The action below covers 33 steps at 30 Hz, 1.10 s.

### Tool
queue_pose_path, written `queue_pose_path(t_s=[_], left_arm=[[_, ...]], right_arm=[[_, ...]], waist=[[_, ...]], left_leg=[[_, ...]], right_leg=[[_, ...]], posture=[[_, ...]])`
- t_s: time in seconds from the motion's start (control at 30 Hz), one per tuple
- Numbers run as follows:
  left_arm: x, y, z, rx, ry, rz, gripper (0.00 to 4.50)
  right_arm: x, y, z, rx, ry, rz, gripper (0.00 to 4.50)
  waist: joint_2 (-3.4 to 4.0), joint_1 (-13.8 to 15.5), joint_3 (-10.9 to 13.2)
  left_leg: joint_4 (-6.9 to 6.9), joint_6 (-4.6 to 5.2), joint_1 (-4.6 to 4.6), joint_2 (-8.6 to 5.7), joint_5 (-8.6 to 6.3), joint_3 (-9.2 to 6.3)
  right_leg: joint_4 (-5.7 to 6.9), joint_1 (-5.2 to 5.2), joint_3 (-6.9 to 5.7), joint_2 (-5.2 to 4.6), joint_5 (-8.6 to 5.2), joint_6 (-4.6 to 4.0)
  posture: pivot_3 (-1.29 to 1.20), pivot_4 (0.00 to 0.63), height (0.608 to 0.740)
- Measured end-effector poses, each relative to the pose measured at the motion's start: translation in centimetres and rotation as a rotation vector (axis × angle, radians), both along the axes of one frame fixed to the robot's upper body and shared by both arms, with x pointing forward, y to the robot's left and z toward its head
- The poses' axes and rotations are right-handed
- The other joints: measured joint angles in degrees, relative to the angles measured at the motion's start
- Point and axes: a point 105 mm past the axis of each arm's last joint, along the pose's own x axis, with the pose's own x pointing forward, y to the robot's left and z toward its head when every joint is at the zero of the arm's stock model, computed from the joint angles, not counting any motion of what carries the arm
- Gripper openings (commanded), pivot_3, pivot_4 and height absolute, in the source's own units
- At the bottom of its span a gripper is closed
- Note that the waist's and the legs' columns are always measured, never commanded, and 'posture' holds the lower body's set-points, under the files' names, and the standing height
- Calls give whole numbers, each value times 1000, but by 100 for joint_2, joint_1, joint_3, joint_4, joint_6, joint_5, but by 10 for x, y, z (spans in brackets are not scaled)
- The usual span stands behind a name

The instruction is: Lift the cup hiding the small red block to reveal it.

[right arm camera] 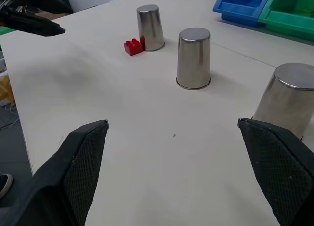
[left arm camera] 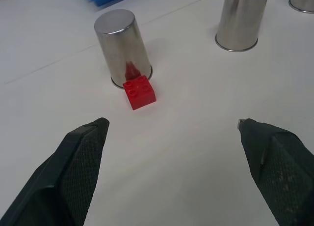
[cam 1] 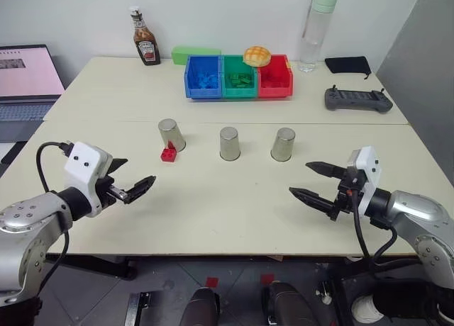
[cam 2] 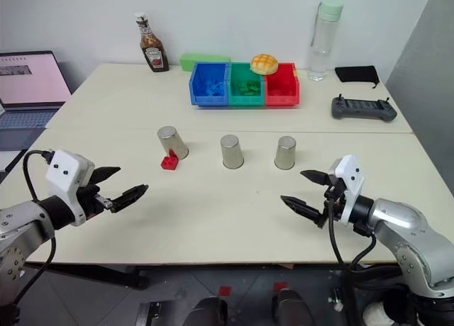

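Three cups upside down in a row on your table (cam 1: 234, 220); block (cam 1: 169, 154) exposed at 7 o'clock of the left cup (cam 1: 171, 135), touching it. Left hand (cam 1: 131, 186) and right hand (cam 1: 316, 181): wide open, empty, hovering ready.

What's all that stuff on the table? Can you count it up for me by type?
Metal cups: 3
Red brick: 1
Storage bins: 3
Ketchup bottle: 1
Water bottle: 1
Bun: 1
Green box: 1
Remote controller: 1
Black pouch: 1
Total: 13
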Motion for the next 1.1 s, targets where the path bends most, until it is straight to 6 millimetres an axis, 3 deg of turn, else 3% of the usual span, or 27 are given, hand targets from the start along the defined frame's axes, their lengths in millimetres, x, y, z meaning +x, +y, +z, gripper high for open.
queue_pose_path(t_s=[0.7,0.83,1.1], left_arm=[[10,0,9,-83,-32,-8,4487],[9,-4,9,-150,-14,-29,4487],[4,0,4,-121,11,-28,4487]], right_arm=[[-2,-4,-4,-39,4,2,4500],[-5,-3,-4,-38,7,16,4500],[-5,1,-2,-10,7,19,4500]], waist=[[0,1,0],[0,0,0],[0,-2,0]], left_leg=[[1,0,0,-1,0,0],[0,0,-1,0,0,0],[1,0,0,0,0,0]], right_leg=[[0,1,0,0,0,0],[0,0,0,1,0,0],[0,0,1,1,0,0]], posture=[[0,150,740],[0,150,740],[0,150,740]])
